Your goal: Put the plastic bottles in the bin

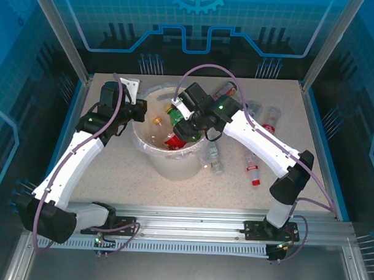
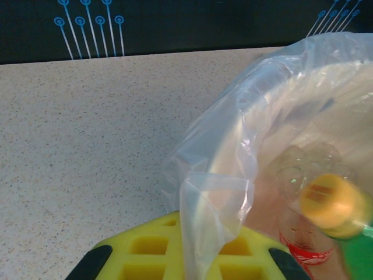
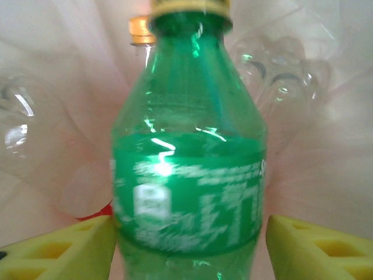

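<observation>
Beige speckled table (image 1: 112, 174), bin (image 1: 174, 167) standing left of centre on it. Bin is cream-white and round, with a clear bag liner (image 2: 215, 175) draped over its rim.

Left arm reaches in from the left. The left gripper (image 1: 139, 110) is at the bin's left rim. In the left wrist view the left gripper (image 2: 195, 256) is closed, with a fold of the liner film pinched between its yellow fingers (image 2: 145, 251).

Right arm comes in from the right and bends over the bin mouth. The right gripper (image 1: 186, 124) is above the bin opening with the green bottle (image 1: 177, 117) at its tip.

In the right wrist view the green bottle (image 3: 186, 175) is upright between the yellow pads (image 3: 315, 245), yellow cap (image 3: 189, 7) at top. The right pad is clear of the bottle by a sliver and the left pad sits at its edge. Jaws of the right gripper (image 3: 189, 245) are parted, not squeezing. Whether the left pad touches is unclear.

Inside the bin:
- clear bottles lie behind the green one
- one has an orange cap (image 3: 140, 29), also seen from above (image 1: 157, 120)
- a red-labelled bottle (image 1: 174, 141) lies lower down

On the table:
- a clear bottle (image 1: 214, 158) lies just beside the bin on its right
- a red-capped bottle (image 1: 253, 169) lies further right, apart from the bin
- more clear bottles sit at the back right (image 1: 271, 116)
- another bottle (image 1: 227, 89) is partly behind the right arm
</observation>
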### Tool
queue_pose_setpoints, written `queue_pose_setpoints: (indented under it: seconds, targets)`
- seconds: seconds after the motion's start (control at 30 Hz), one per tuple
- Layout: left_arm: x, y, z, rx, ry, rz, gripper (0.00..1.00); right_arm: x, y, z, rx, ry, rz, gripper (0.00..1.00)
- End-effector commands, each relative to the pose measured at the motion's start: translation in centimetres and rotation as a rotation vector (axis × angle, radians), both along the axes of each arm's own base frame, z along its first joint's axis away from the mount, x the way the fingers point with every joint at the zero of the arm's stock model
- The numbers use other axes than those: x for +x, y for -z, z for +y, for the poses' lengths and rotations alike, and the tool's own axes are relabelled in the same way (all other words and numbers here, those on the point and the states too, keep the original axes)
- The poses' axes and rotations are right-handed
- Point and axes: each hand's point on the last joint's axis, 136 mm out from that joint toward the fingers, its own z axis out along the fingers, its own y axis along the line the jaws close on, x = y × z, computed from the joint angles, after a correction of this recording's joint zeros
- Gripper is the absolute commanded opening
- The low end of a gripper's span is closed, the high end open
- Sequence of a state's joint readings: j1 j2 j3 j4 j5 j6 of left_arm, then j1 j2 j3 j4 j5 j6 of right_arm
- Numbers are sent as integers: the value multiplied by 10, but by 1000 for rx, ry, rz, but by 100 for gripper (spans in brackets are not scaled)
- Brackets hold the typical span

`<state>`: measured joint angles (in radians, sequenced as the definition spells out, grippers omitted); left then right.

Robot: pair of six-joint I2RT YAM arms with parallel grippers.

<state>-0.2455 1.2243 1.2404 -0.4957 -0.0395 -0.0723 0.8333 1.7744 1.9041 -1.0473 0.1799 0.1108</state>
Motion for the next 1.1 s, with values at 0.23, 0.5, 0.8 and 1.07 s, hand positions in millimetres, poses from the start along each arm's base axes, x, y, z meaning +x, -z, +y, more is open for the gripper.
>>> queue_pose_setpoints:
  seconds: [0.23, 0.5, 0.8, 1.07]
  targets:
    - [-4, 26, 1, 0, -3, 83, 0, 2, 25, -1, -88, -10, 28, 85]
    - [-4, 25, 1, -2, -4, 83, 0, -6, -10, 16, 59, -83, -10, 97]
    - [-4, 26, 0, -3, -3, 82, 0, -25, -98, 25, 325, -169, -147, 100]
    - [-5, 24, 1, -2, -4, 78, 0, -6, -143, -37, 502, 74, -270, 95]
